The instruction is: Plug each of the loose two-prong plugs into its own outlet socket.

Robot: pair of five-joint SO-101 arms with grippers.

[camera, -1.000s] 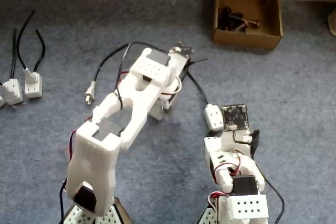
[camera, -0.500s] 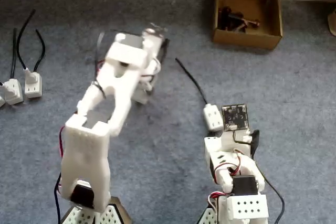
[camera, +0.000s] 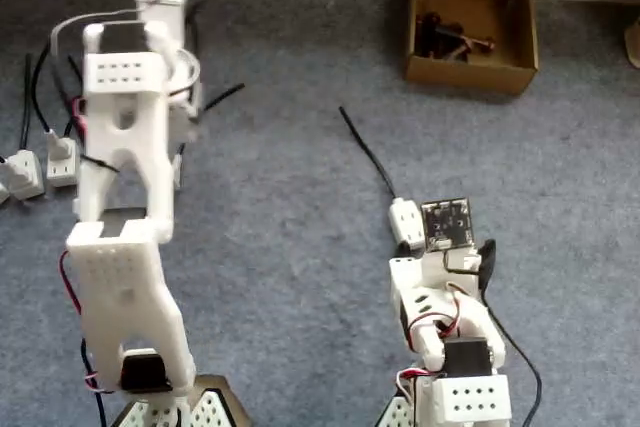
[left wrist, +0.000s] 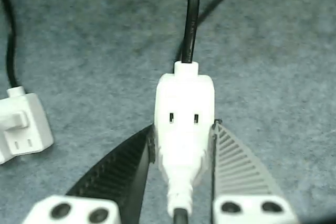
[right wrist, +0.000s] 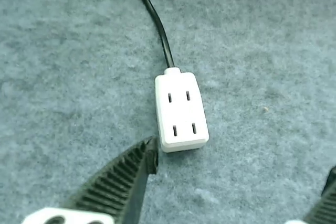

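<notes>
Left gripper (left wrist: 182, 128) is pinching socket block (left wrist: 184, 111) by its sides, likely light and rigid, cord (left wrist: 190, 19) floppy. Right gripper (right wrist: 241, 163) is hovering over socket (right wrist: 180, 113), jaws spread.

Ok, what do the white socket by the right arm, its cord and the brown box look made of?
Socket: probably smooth white plastic, with rounded moulded edges. Cord: likely a black rubbery sheath; it curves softly. Box: matte brown cardboard, thin folded walls.

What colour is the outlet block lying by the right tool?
White outlet block with a black cord; right wrist view shows it best.
</notes>
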